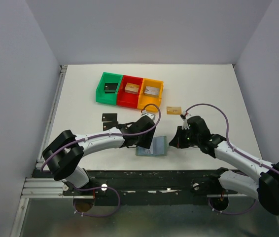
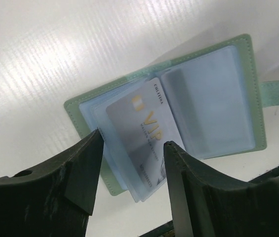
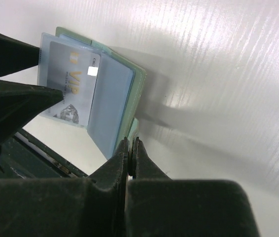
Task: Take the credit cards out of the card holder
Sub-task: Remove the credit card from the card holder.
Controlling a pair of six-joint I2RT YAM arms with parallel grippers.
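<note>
Left wrist, silver card between left hand fingers

The card holder lies open and flat on the white table close to the near edge, grey-green outside, with pale blue see-through pockets facing up. Its closing tab sticks out from one side edge and is pinched in my right pincer. One silvery-white card, printed VIP in gold, is still inside its pocket, which is lifted slantwise, and sits in the gap of my left pincer. Two black cards lie flat just beside each other, well off to the holder's left and farther back. A gold-tan card lies flat beyond the holder, to the right.
</note>
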